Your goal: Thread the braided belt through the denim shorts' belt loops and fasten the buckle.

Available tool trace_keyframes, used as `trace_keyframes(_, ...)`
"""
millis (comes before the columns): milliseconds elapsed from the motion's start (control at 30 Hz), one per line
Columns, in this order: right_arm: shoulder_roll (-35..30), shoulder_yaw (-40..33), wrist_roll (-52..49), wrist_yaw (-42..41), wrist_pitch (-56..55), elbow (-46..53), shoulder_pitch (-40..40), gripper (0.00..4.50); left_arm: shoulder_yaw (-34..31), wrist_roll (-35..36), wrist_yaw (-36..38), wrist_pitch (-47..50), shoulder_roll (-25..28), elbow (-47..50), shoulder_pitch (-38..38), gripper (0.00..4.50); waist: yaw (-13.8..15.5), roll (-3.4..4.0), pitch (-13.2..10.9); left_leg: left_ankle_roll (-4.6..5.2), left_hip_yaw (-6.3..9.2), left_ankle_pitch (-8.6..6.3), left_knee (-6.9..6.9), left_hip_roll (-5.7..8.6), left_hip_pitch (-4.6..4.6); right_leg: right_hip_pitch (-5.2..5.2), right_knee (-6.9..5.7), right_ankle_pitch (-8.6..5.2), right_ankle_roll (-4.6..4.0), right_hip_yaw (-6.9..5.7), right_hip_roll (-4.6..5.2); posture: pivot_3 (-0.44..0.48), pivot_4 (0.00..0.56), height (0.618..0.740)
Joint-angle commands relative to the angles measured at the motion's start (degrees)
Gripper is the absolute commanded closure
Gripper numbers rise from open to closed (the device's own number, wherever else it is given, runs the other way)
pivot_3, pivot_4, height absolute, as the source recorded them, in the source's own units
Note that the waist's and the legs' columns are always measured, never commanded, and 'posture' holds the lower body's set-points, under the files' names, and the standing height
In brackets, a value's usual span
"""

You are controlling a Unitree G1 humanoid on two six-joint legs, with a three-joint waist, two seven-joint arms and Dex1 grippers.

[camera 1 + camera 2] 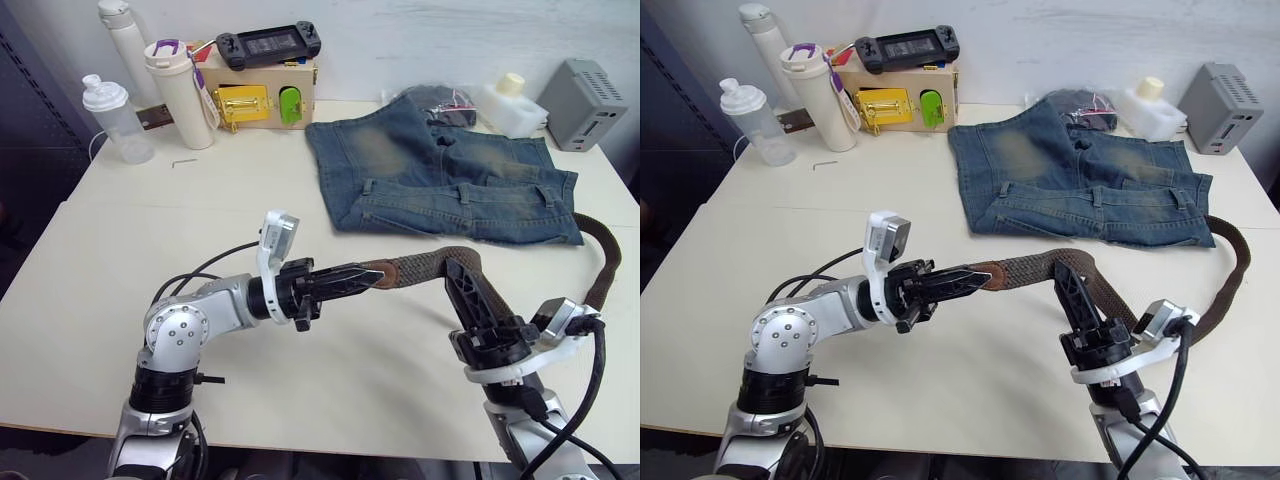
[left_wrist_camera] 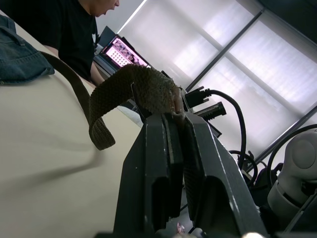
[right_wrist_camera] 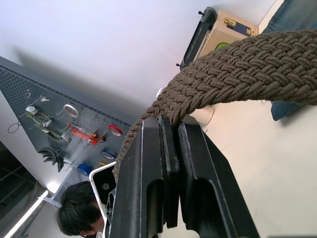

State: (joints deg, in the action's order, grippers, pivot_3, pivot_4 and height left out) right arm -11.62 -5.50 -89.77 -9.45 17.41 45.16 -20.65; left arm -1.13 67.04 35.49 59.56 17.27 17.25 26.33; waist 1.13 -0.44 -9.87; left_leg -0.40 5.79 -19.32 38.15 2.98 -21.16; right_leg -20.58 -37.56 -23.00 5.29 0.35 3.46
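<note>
The braided belt (image 1: 420,267) is a long, thin strap, dark brown and woven like a plait. One end has a smooth brown leather tip (image 1: 372,272). Both grippers hold the belt up off the table (image 1: 120,250), over the middle of its near half.

The left gripper (image 1: 368,275) has its two black fingers pressed tight on the leather tip. The right gripper (image 1: 462,268) has its fingers pinched on the woven part just beside it. In the right wrist view the strap (image 3: 237,74) sits squeezed between the two black fingers (image 3: 153,163).

Between the two grippers the belt runs nearly flat, side to side, with the tip pointing to the robot's left. Past the right gripper it dips down toward the near right side of the table. Then it bends up in a big curve by the right edge and goes out of sight behind the right corner of the shorts. The buckle cannot be made out.

The denim shorts (image 1: 440,175) lie flat near the far edge, right of the middle. They are faded blue with yellowish worn spots on the legs. The waistband faces the near side. Small belt loops (image 1: 462,194) stand along it. The belt is not in any loop.

A wooden box (image 1: 262,95), two white bottles (image 1: 180,95) and a clear shaker cup (image 1: 115,120) stand at the far left corner. A person is off each side of the table in the wrist views.
</note>
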Motion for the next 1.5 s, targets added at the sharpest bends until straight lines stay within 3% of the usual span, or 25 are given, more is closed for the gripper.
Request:
trace_keyframes(33, 0.7, -0.9, -3.4, -1.5, -0.9, 1.3, 0.2, 4.5, 1.1, -1.3, 1.5, -1.2, 0.6, 1.3, 0.4, 4.08, 0.0, 0.0, 0.0, 0.0, 0.0, 0.0, 0.0, 0.0, 0.0, 0.0, 0.0, 0.0, 0.0, 0.0, 0.0, 0.0, 0.15, 0.74)
trace_keyframes(200, 1.8, -3.1, -5.5, -1.0, -2.3, 0.2, 0.4, 4.5, 3.1, -6.4, 3.9, -4.4, 1.8, 0.5, 1.2, 1.85, 0.1, 0.0, 0.0, 0.0, 0.0, 0.0, 0.0, 0.0, 0.0, 0.01, 0.01, 0.0, 0.0, 0.0, 0.01, 0.0, 0.15, 0.74)
trace_keyframes(333, 2.9, -6.9, -8.3, 0.4, -4.4, -2.5, 1.5, 4.5, 8.1, -19.5, 9.1, -13.9, 5.7, -3.4, 2.9, 0.05, 0.0, 0.02, 0.0, -0.02, -0.01, 0.01, -0.01, 0.0, 0.02, 0.01, 0.0, 0.0, 0.0, -0.01, 0.0, 0.0, 0.15, 0.74)
trace_keyframes(400, 3.0, -8.1, -9.2, 0.8, -4.8, -3.0, 2.1, 4.5, 11.9, -29.1, 11.3, -23.0, 7.3, -7.8, 4.8, 0.05, 0.1, 0.08, 0.0, -0.02, -0.01, 0.01, -0.01, 0.01, 0.03, 0.0, 0.0, 0.0, 0.0, 0.0, 0.0, 0.0, 0.15, 0.74)
trace_keyframes(467, 3.1, -9.6, -10.7, 1.6, -5.1, -3.4, 2.7, 4.5, 17.2, -43.7, 11.5, -39.1, 8.3, -17.2, 9.1, 0.05, 0.3, 0.11, 0.0, -0.02, 0.0, 0.02, -0.01, 0.02, 0.02, 0.0, 0.01, 0.0, 0.0, -0.04, 0.01, 0.0, 0.15, 0.74)
trace_keyframes(500, 2.9, -10.1, -11.3, 1.9, -5.0, -3.6, 3.1, 4.5, 20.9, -53.1, 8.9, -50.3, 8.3, -26.2, 13.7, 0.05, 0.4, 0.12, 0.0, -0.04, 0.0, 0.03, -0.01, 0.03, 0.01, 0.01, 0.05, 0.0, 0.0, -0.05, 0.01, 0.0, 0.15, 0.74)
trace_keyframes(600, 2.6, -10.6, -12.2, 2.1, -4.3, -4.0, 3.8, 4.5, 26.2, -68.5, 1.7, -70.9, 5.7, -47.4, 24.5, 0.05, 0.4, 0.12, 0.0, -0.02, 0.01, 0.06, -0.01, 0.14, -0.02, 0.0, 0.01, 0.0, 0.0, -0.07, 0.05, 0.0, 0.15, 0.74)
trace_keyframes(767, 3.1, -10.7, -12.5, 2.3, -3.8, -4.3, 4.7, 4.5, 31.7, -84.0, -13.2, -84.2, -1.1, -75.9, 38.0, 0.05, 0.2, 0.09, 0.0, 0.05, -0.08, 0.03, -0.14, 0.21, -0.14, -0.13, -0.25, 0.02, 0.05, -0.06, 0.11, 0.0, 0.15, 0.74)
trace_keyframes(900, 3.9, -10.4, -11.9, 2.5, -3.7, -4.1, 5.0, 4.5, 34.7, -91.7, -22.3, -85.7, -5.6, -87.3, 42.9, 0.05, -0.1, 0.05, 0.0, 0.07, -0.2, 0.02, -0.16, 0.21, -0.2, -0.35, -0.45, 0.03, 0.06, -0.02, 0.12, 0.0, 0.15, 0.74)
trace_keyframes(1000, 4.5, -9.9, -11.2, 2.4, -3.8, -3.6, 4.9, 4.5, 35.8, -95.2, -26.3, -85.3, -7.5, -91.0, 44.5, 0.91, 0.1, 0.04, 0.0, 0.07, -0.2, 0.09, -0.08, 0.22, -0.25, -0.46, -0.71, 0.03, 0.06, 0.01, 0.18, 0.0, 0.15, 0.74)
trace_keyframes(1267, 6.4, -9.0, -9.3, 2.1, -4.3, -2.2, 3.9, 4.5, 34.3, -98.2, -29.6, -83.1, -9.9, -93.7, 45.6, 4.38, 0.1, 0.03, 0.0, 0.05, -0.24, 0.13, -0.08, 0.24, -0.38, -0.82, -1.15, 0.03, 0.06, 0.04, 0.22, 0.0, 0.15, 0.74)
trace_keyframes(1500, 7.0, -8.6, -7.9, 0.8, -4.3, -1.3, 2.3, 4.5, 32.4, -98.3, -29.5, -83.9, -10.2, -93.3, 45.4, 4.45, 0.2, 0.02, 0.0, 0.03, -0.23, 0.14, -0.06, 0.25, -0.37, -0.83, -1.18, 0.03, 0.06, 0.04, 0.24, 0.0, 0.15, 0.74)
